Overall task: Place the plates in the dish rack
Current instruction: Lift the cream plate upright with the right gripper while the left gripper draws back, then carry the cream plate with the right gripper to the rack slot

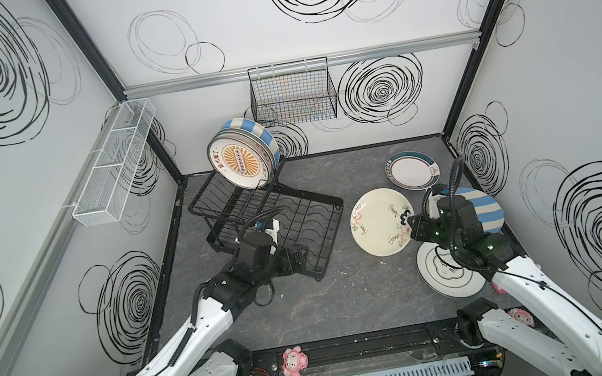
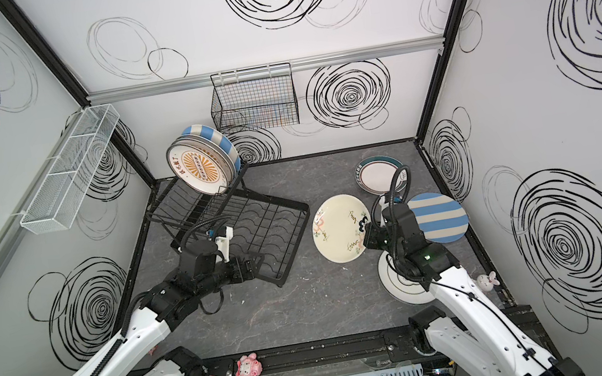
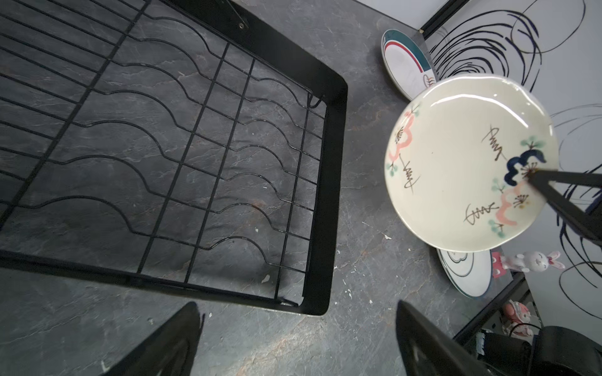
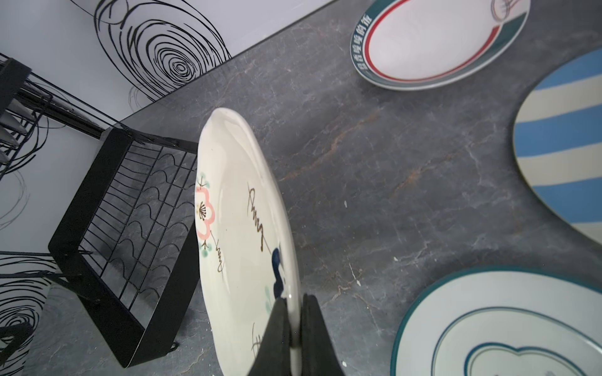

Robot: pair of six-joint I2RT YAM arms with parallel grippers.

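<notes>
My right gripper [image 1: 409, 221] [image 4: 294, 302] is shut on the rim of a cream floral plate [image 1: 380, 221] [image 4: 241, 228], which it holds tilted above the table, right of the dish rack [image 1: 288, 219] [image 3: 163, 130]. On the rack's upper tier stand an orange sunburst plate [image 1: 240, 162] and a blue-striped plate [image 1: 255, 128] behind it; the lower grid holds nothing. My left gripper [image 1: 301, 254] [image 3: 296, 304] hangs open and empty over the rack's near corner. A teal-rimmed plate [image 1: 411, 170], a blue-striped plate [image 1: 489, 210] and a white plate with teal rings [image 1: 444, 276] lie flat at the right.
A black mesh basket [image 1: 292, 94] hangs on the back wall and a long white mesh basket [image 1: 111, 161] on the left wall. A pink toy [image 1: 293, 362] sits on the front rail, and a bunny figurine [image 2: 484, 282] stands by the right wall.
</notes>
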